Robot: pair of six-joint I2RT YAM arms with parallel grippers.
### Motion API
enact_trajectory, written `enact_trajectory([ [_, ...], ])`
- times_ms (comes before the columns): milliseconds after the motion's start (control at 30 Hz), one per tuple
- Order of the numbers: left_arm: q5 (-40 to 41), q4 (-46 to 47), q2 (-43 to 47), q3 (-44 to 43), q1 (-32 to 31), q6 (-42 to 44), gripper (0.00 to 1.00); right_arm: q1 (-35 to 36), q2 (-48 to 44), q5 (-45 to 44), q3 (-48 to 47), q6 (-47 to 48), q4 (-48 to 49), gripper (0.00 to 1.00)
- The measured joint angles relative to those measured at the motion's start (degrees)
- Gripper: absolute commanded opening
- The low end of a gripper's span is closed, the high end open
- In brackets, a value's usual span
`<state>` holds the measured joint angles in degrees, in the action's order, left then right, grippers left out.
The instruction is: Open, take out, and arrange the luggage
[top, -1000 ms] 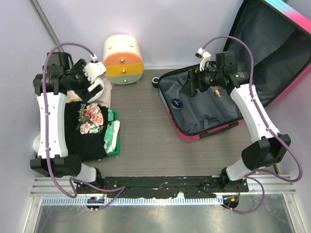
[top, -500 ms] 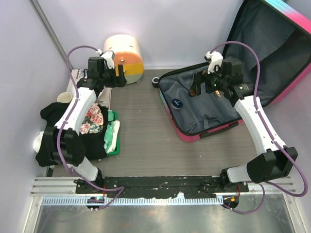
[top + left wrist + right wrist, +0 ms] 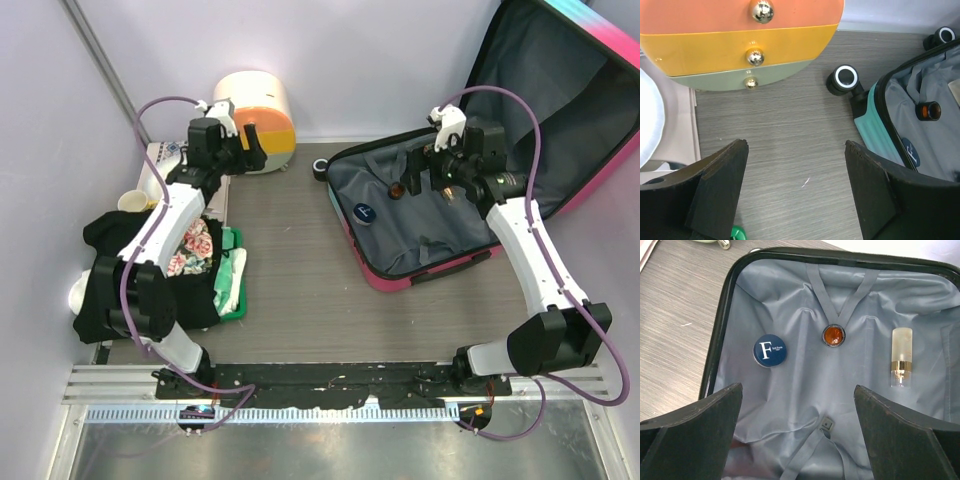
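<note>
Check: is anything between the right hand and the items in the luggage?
Nothing visible. The right hand hangs open over the open luggage; the blue tin, amber-topped jar and frosted bottle lie uncovered on the lining.

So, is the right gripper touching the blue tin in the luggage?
Apart. The right wrist view shows bare lining between the blue tin and the open fingers of the right gripper.
</note>
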<state>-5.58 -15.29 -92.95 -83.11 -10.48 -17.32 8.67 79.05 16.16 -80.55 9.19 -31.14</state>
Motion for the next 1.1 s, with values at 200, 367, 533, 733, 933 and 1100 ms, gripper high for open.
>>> enact_trajectory([
  [200,2.86,6.03,-2.62,1.55,-2.14,-3.96,0.69,-0.57,0.26,0.55,0.13,2.4,-1.27,0.99],
  [367,6.45,13.27,-5.77,6.47,-3.13,-8.63,0.69,-0.59,1.38,0.7,0.85,3.63,-2.01,0.98],
  [533,7.69,18.86,-7.82,10.78,-3.13,-11.13,0.7,-0.66,4.76,0.7,0.83,3.52,-4.37,0.97],
  [733,7.98,21.51,-7.82,14.75,-3.5,-12.94,0.71,-2.89,7.34,2.03,1.11,0.74,-4.9,0.95],
  [933,6.86,21.97,-8.15,14.62,-3.8,-13.84,0.69,-7.69,7.34,3.89,3.82,0.04,-4.94,0.94],
  [1100,6.47,22.32,-12.83,9.86,-4.72,-13.62,0.57,-12.33,7.67,5.81,4.31,-1.03,-5.4,0.89],
])
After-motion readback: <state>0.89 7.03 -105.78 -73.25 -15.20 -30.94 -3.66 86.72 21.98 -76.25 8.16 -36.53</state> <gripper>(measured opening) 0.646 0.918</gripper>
